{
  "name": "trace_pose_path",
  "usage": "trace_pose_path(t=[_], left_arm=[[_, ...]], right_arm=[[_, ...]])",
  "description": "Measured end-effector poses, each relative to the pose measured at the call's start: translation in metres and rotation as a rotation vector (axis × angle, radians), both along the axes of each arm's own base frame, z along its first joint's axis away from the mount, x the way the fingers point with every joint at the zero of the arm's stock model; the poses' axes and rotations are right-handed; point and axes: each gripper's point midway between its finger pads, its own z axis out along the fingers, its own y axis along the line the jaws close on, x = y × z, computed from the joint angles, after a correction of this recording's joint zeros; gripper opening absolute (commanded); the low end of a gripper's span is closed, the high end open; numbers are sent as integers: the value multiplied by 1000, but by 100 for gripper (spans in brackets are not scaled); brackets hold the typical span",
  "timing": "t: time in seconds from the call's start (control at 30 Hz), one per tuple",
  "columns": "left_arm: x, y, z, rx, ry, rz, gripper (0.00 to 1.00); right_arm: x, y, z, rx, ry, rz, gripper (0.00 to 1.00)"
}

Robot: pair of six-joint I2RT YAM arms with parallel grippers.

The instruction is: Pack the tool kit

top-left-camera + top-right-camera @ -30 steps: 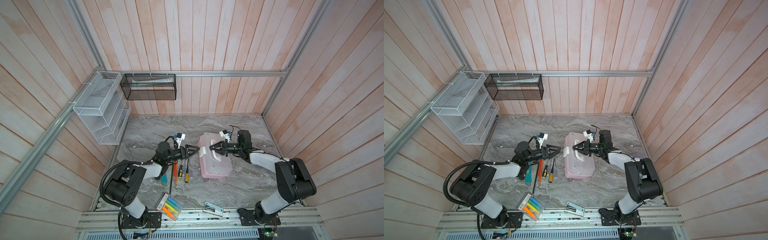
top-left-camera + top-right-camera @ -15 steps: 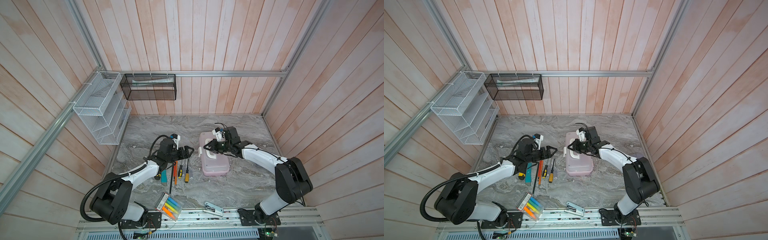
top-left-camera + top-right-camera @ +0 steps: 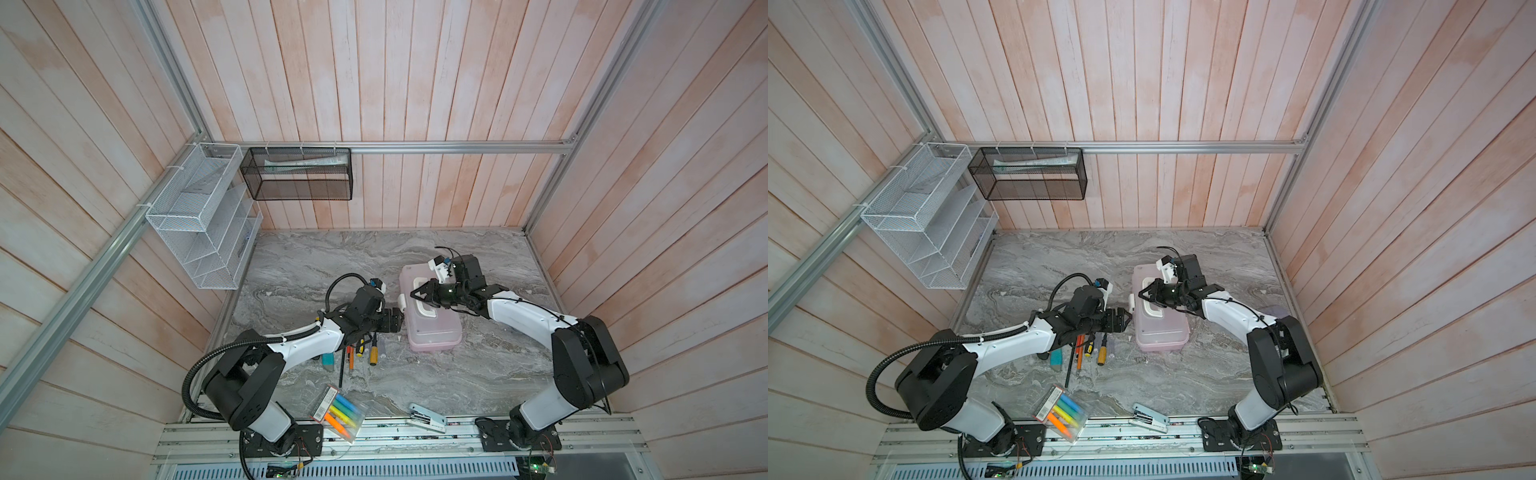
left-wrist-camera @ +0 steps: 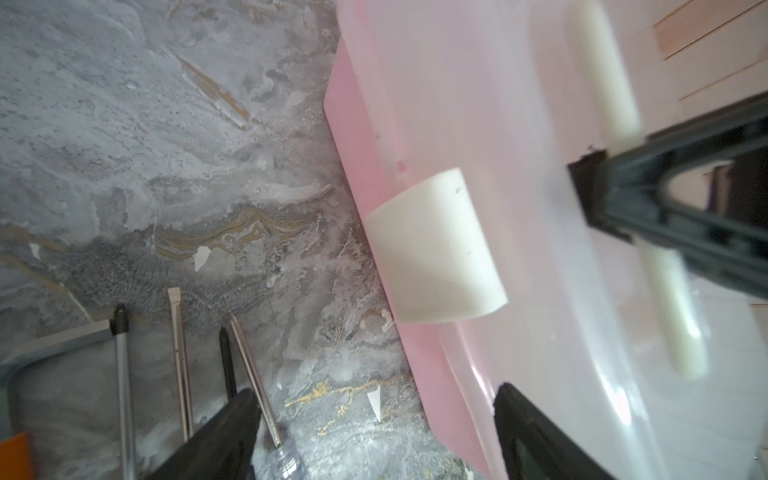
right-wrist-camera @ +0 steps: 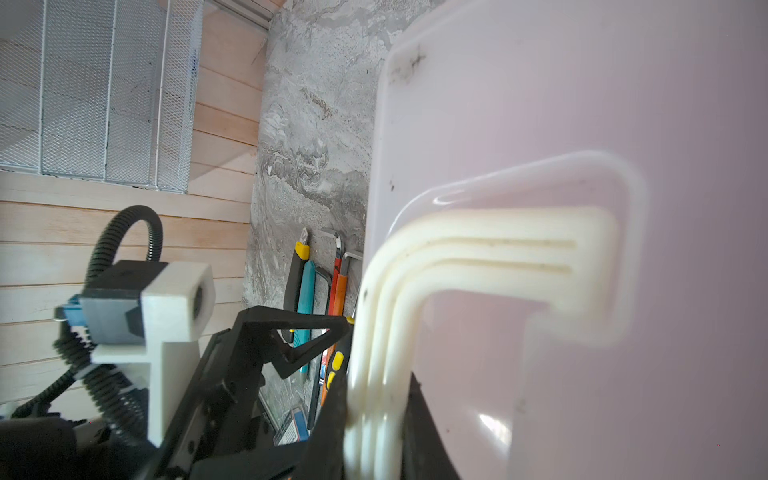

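The only print in sight is a barcode label (image 3: 322,405) on the clear highlighter pack (image 3: 343,413), and its characters are too small to read. The pack lies well away from the tool kit (image 3: 436,328), toward the front rail (image 3: 457,434), and a light blue stapler (image 3: 428,417) lies near the pack, also frontward of the kit.

The tool kit is a pale pink box with a cloudy lid. It sits flat on the marble desk (image 3: 332,257) with the lid down. Its white latch (image 4: 436,249) is folded over the long edge that faces the left arm. Near that latch edge lie the loose tools: a teal utility knife (image 3: 327,359), an orange utility knife (image 5: 338,286), a yellow-handled screwdriver (image 3: 374,355) and hex keys (image 5: 353,257). They lie side by side, roughly parallel to the edge and apart from it.

Bare desk runs from the kit's far short edge to the back wall (image 3: 374,187), and more lies open on the side away from the latch.

The left end effector (image 3: 397,322) is released, with its fingers spread wide and empty, just beside the latch. One finger hangs over the tool shafts and the other over the lid's rim; whether either touches is unclear. The right end effector (image 3: 414,294) reaches over the lid and is clenched on the white handle (image 5: 478,253), which runs between its dark fingers in the right wrist view
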Motion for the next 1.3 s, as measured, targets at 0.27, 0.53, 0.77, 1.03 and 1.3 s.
trace_pose_path(t=[0.27,0.53,0.77,1.03,1.3], left_arm=[[10,-6,-15,60,7,21,90],[20,-10,-10,67,-15,28,90],[23,-7,-10,60,-8,41,91],[38,24,-21,15,52,145,90],[36,26,6,-66,25,147,91]], right_arm=[[-2,-3,1,10,-9,-6,0],[-2,-6,0,16,-8,-18,0],[-2,-6,1,19,-7,-18,0],[-4,-6,2,21,-12,-10,0],[-10,-5,9,74,-1,31,0]])
